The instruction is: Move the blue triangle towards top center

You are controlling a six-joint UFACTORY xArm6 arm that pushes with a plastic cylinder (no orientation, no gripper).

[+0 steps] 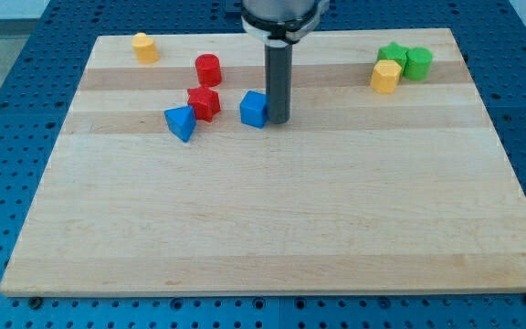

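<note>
The blue triangle (181, 122) lies on the wooden board (272, 219) left of centre, just below and left of a red star-shaped block (204, 102), touching or nearly touching it. My tip (278, 120) stands on the board to the right of the triangle, right against the right side of a blue cube (254, 109). The cube lies between my tip and the triangle. The rod rises straight up to the arm at the view's top.
A red cylinder (208, 69) stands above the red star. A yellow cylinder (144, 47) is at the top left. At the top right a green star (393, 55), a green cylinder (418, 62) and a yellow block (385, 77) cluster together.
</note>
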